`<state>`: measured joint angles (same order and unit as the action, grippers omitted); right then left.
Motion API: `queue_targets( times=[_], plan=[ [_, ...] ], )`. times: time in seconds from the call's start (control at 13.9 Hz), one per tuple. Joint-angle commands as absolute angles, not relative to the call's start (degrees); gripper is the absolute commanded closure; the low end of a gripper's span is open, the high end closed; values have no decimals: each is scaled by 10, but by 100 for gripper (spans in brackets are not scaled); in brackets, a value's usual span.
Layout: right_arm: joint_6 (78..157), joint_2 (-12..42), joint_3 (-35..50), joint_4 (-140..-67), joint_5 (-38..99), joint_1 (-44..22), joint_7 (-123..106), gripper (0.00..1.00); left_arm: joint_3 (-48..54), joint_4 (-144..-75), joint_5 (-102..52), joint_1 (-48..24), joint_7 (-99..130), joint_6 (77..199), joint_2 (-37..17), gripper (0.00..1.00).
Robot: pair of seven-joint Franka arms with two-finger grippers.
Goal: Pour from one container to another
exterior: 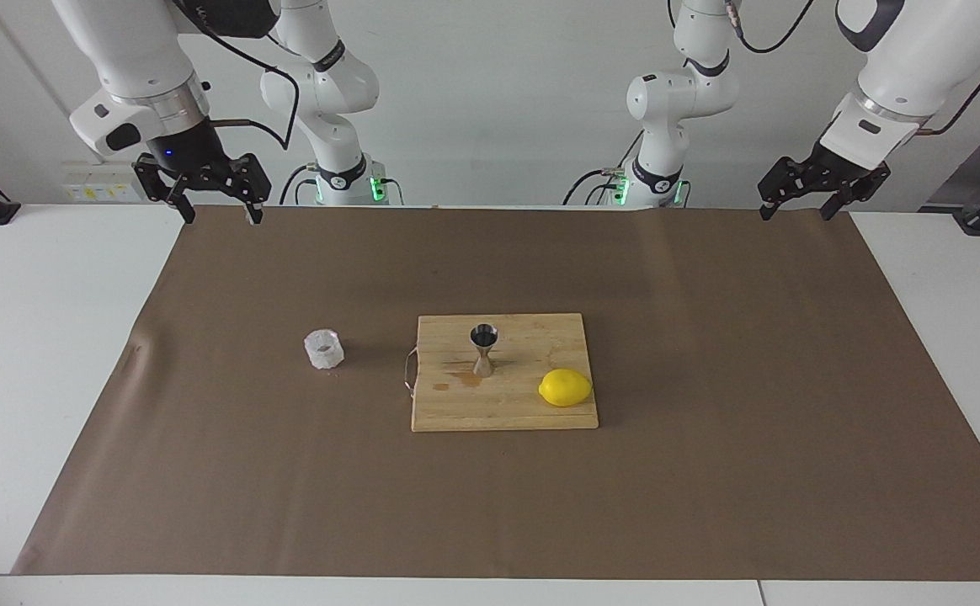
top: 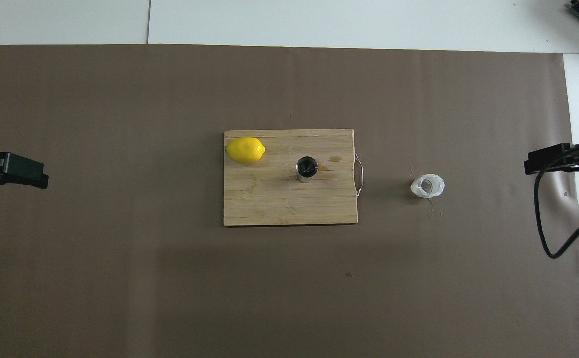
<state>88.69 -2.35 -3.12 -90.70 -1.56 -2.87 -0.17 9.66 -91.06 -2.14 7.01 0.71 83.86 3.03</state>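
The squat clear faceted glass cup (exterior: 324,349) (top: 427,186) stands upright on the brown mat, beside the wooden board's wire handle, toward the right arm's end. On the board stands the steel hourglass jigger (exterior: 483,349) (top: 307,169), upright. My right gripper (exterior: 222,217) (top: 538,163) hangs open and empty, high over the mat's edge by the robots, well away from the cup. Open and empty as well, my left gripper (exterior: 796,212) (top: 21,171) waits over the mat at the left arm's end.
A wooden cutting board (exterior: 507,412) (top: 269,204) lies mid-table on the brown mat (exterior: 709,471). On the board, a yellow lemon (exterior: 565,387) (top: 245,149) rests toward the left arm's end. A damp stain (exterior: 466,379) marks the wood beside the jigger.
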Motion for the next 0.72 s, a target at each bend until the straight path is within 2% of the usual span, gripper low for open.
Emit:
queue_targets(
  times=[0.0, 0.36, 0.65],
  plan=[
    [892, -34, -29, -921, -15, -25, 6, 0, 98, -916, -15, 73, 5, 843, 33, 0],
    [889, -38, -21, -925, -11, -33, 95, 0, 98, -916, -15, 73, 5, 843, 33, 0],
    [887, -54, -21, -957, 12, -33, 92, 0, 98, -916, -15, 73, 6, 843, 33, 0]
  ],
)
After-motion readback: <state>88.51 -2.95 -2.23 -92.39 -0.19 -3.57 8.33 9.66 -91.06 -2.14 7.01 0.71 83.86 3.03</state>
